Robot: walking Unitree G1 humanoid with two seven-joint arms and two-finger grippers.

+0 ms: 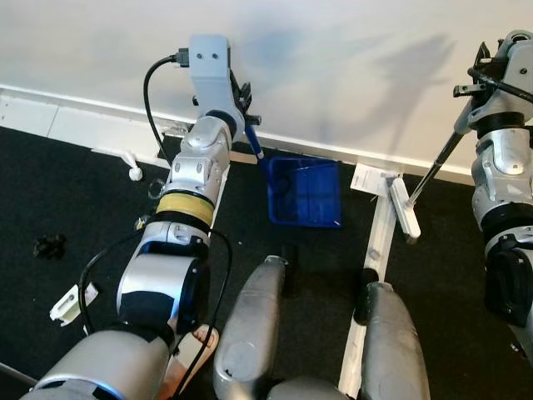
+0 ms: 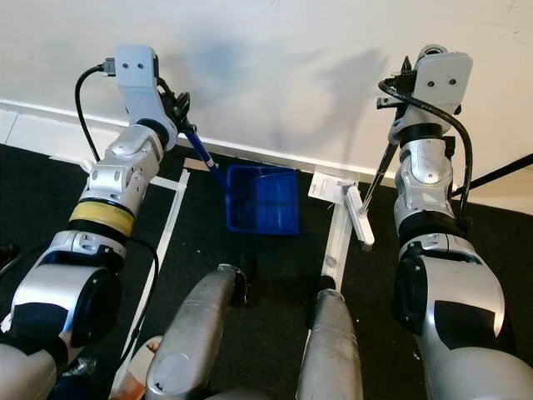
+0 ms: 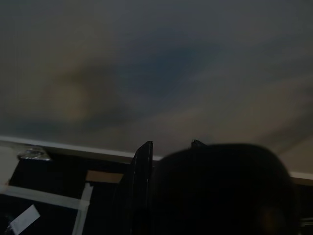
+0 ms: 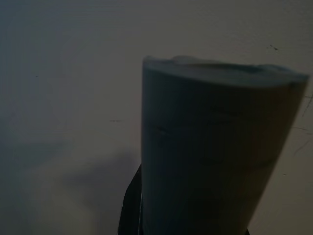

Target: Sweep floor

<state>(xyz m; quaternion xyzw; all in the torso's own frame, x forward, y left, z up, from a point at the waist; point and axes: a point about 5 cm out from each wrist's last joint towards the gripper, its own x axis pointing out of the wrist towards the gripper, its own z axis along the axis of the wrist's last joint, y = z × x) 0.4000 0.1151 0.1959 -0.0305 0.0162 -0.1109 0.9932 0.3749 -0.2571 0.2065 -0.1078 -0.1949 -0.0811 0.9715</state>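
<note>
I am holding the blue dustpan by its handle in the left gripper, fingers clamped, pan resting on the black floor by the wall. The right gripper is gripping the broom. Risk: the broom head is sitting beside the pan, so debris may be missing it.
</note>
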